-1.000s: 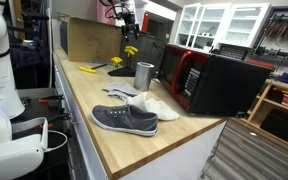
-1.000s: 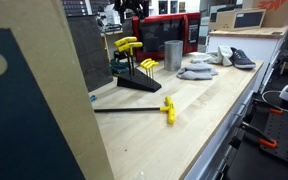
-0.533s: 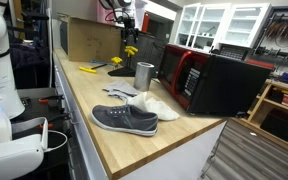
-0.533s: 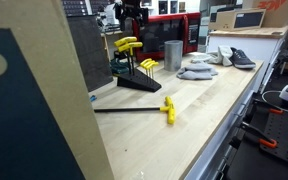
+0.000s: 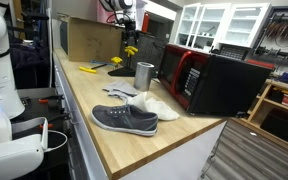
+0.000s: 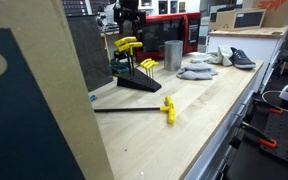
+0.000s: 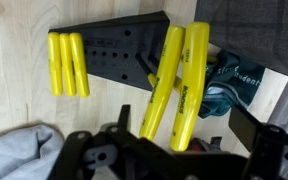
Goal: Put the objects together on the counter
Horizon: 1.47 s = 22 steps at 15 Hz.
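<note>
A black stand holds yellow hex keys: three small handles and two large ones. It sits on the wooden counter and shows in both exterior views. My gripper is open, with its jaws wide apart on either side of the two large handles and above them. It hangs over the stand in both exterior views. A loose yellow T-handle key lies on the counter, also seen in an exterior view.
A metal cup, a pale cloth and a grey shoe lie along the counter. A red and black microwave stands behind them. A cardboard box stands at the far end. A teal packet lies beside the stand.
My gripper has shifted slightly over the hex key stand. Nothing on the counter has moved.
</note>
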Available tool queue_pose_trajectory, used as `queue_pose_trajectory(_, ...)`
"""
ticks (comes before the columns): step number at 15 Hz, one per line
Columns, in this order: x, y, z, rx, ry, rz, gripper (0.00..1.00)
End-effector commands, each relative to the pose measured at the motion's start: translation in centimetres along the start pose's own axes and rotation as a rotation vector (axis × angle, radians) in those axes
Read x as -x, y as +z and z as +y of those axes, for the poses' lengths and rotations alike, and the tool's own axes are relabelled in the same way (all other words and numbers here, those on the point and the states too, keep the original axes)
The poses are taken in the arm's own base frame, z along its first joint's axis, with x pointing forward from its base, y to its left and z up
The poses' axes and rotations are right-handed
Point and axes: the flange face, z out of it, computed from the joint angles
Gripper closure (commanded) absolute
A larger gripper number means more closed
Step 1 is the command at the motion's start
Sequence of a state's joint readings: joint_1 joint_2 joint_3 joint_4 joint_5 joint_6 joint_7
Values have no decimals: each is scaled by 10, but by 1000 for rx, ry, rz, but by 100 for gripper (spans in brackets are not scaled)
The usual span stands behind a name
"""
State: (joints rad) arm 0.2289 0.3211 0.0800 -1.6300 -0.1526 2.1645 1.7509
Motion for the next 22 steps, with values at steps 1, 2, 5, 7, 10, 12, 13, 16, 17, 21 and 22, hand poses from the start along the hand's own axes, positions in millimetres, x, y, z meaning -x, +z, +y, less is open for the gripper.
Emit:
queue_pose_trajectory(1,2,0,-15,-13,2,-18,0)
queue_pose_trajectory(2,3,2,-17,-13,2,-20,0)
queue_pose_trajectory(5,7,11,-23,-13,-4,-27,32)
queue_pose_trajectory(7,9,15,-26,-15,-8,-27,49)
queue_pose_trajectory(10,13,13,-30,-23,-13,-31,71)
queue_pose_trajectory(12,14,8,-29,-31,-15,-37,86)
queue_pose_trajectory(13,16,6,-29,-35,-15,-41,93)
queue_pose_trajectory(16,19,3,-25,-36,-13,-54,94)
queue_pose_trajectory(17,18,1,-23,-34,-11,-58,94)
queue_pose_trajectory(21,16,-8,-17,-13,1,-78,94)
queue_pose_trajectory(22,16,-12,-16,-9,1,-81,94)
